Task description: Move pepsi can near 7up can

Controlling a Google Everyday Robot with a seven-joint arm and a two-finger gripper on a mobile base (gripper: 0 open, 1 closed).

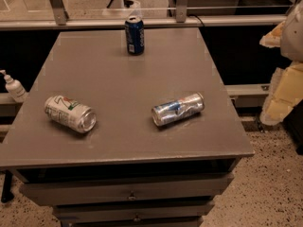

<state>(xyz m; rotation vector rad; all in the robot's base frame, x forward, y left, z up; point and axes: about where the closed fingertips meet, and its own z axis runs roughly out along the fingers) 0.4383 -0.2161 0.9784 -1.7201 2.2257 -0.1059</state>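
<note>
The pepsi can [135, 36], dark blue with white lettering and a silver top, stands upright at the far middle of the grey table [118, 141]. The 7up can [70, 113], white with green and red marks, lies on its side near the table's front left. My gripper [283, 91], pale yellow and white, hangs at the right edge of the view, off the table's right side. It is well away from both cans and holds nothing that I can see.
A shiny silver can [178, 109] with blue and red marks lies on its side at the table's right middle. A white pump bottle [14, 87] stands left of the table. Drawers [130, 190] sit below the tabletop. A rail [142, 22] runs behind.
</note>
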